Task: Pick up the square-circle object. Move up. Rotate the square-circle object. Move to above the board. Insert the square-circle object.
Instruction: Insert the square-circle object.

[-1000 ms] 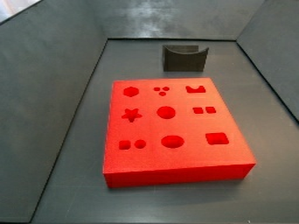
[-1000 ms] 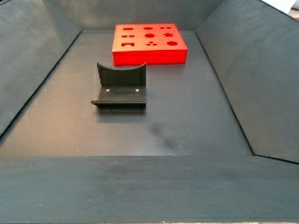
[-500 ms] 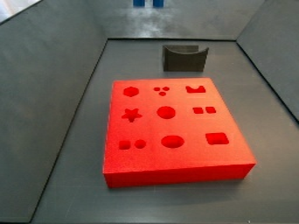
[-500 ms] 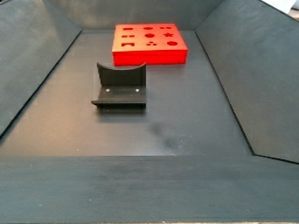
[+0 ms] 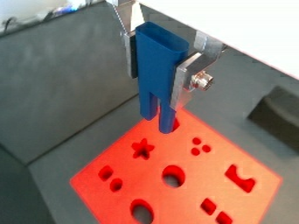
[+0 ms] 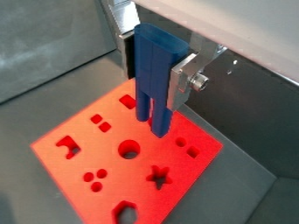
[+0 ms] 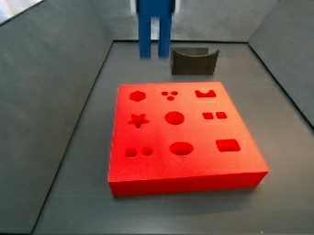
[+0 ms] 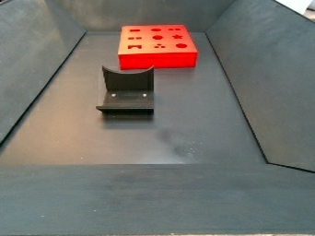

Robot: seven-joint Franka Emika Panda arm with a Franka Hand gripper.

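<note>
Dark grey tray floor (image 8: 185, 129) carries one board (image 7: 182, 138) and one fixture (image 8: 125, 92), well apart; one square-circle object (image 5: 156, 74) hangs legs-down above the board. Claw (image 5: 158, 66) is clenched on its upper body, fingers (image 6: 184, 83) flat against the faces. Judged light, stiff, smooth plastic; hold is best on the blocky body, legs left free.

Dark grey floor (image 8: 172, 138), sloped grey walls (image 8: 37, 46) around.
</note>
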